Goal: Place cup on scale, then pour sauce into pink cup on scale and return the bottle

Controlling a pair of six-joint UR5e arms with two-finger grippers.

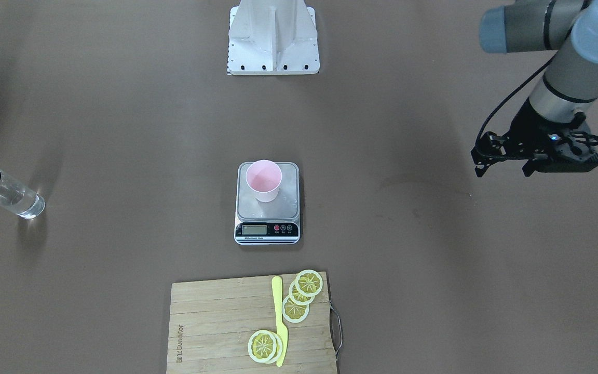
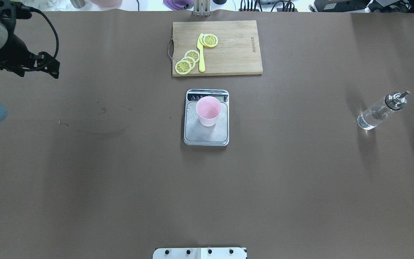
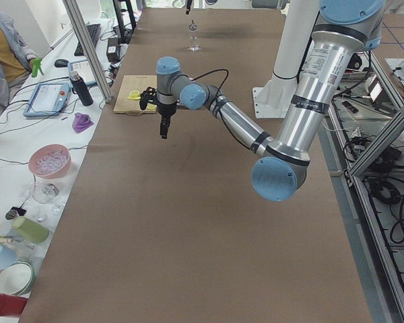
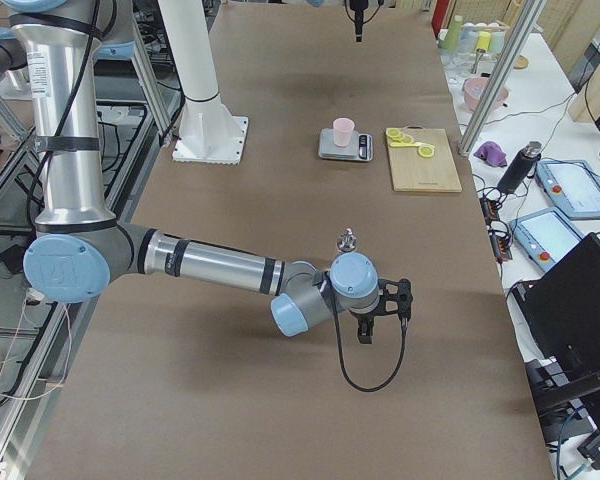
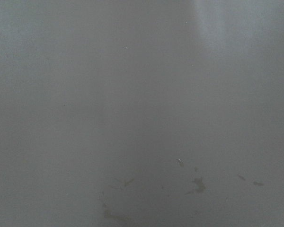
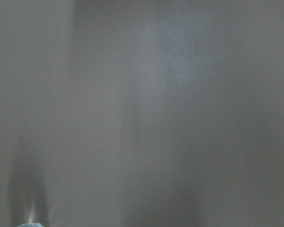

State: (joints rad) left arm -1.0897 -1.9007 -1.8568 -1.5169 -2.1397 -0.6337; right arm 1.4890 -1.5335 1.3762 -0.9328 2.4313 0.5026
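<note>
**Cup on the scale, bottle standing off to the right**

You have the pink cup [image 2: 208, 109] upright on the scale [image 2: 207, 136]. Its base sits well inside the edges of the steel platform. The scale lies at the middle of the desk [image 2: 120, 187], with its display strip on the side far from the robot. Just beyond it, at the far edge, you see a wooden cutting board [image 2: 235, 46]. It carries lemon slices [image 2: 187, 63] and a yellow knife [image 2: 201, 57].

The bottle [image 2: 377, 114] stands upright on the desk, well to the right of the scale. The clear sauce [image 2: 368, 121] shows through its glass.

The right gripper [image 4: 365, 335] hangs over the desk near the bottle, pointing down. The bottle's cap shows just behind the wrist in the right side view. That gripper appears only in the side views, and its fingers are parted.

The left gripper [image 1: 479, 166] hovers over bare desk at the far left, well apart from the scale and pointing down. Its fingers are spread too.

Both wrist cameras give you only blurred brown desk.
</note>
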